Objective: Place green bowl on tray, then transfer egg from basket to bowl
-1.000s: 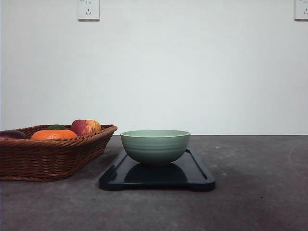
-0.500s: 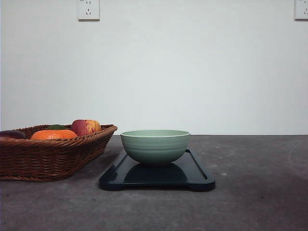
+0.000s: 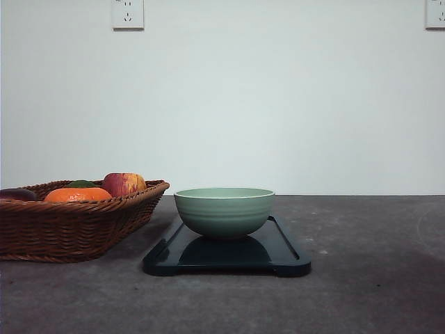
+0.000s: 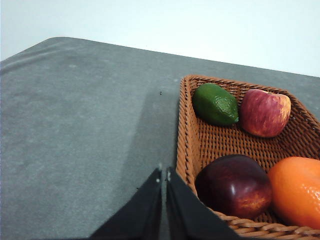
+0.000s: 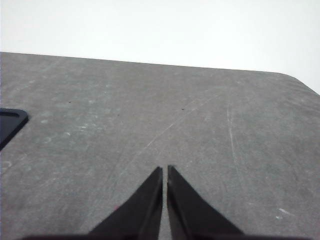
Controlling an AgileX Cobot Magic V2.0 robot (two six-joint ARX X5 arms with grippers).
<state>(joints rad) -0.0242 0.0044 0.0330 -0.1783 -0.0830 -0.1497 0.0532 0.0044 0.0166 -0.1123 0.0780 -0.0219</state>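
Behind the basket's (image 3: 76, 223) woven wall in the front view, most of its contents are hidden; only the tops of an orange fruit (image 3: 77, 194), an apple (image 3: 124, 184), a dark fruit and something green show. The left wrist view looks in and shows a green avocado-like fruit (image 4: 215, 104), the apple, a dark red fruit (image 4: 234, 185) and the orange cut off at the edge; no egg can be made out. The left hand (image 4: 163, 176) is clenched and empty, just outside the basket rim. The right hand (image 5: 165, 172) is also clenched, holding nothing, above bare counter (image 5: 200, 125). The green bowl (image 3: 224, 211) sits upright on the tray (image 3: 285, 254), right of the basket; its inside is hidden.
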